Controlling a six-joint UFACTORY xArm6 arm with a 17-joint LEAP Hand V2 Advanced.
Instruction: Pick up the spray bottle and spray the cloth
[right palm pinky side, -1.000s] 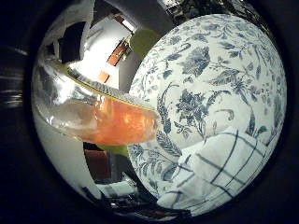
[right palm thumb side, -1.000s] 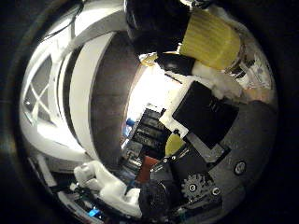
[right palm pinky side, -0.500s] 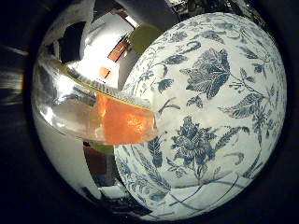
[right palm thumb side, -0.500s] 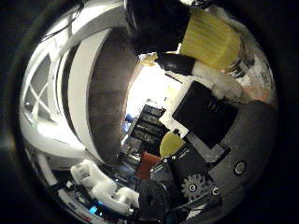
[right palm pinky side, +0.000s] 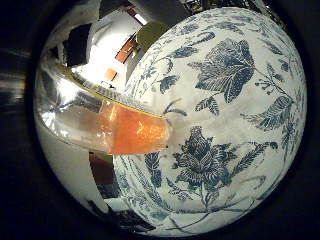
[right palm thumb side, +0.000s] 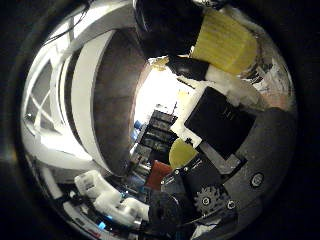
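Bottle: spray bottle (right palm pinky side: 107, 127) sat beside floral tablecloth (right palm pinky side: 220, 140).
Hand: hand (right palm thumb side: 220, 125) curled round it, I figured.
Tip: I'd aim at cloth first.

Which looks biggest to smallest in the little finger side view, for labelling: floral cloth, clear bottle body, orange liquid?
1. floral cloth
2. clear bottle body
3. orange liquid
The bottle lies close to the palm, so apparent size misleads.
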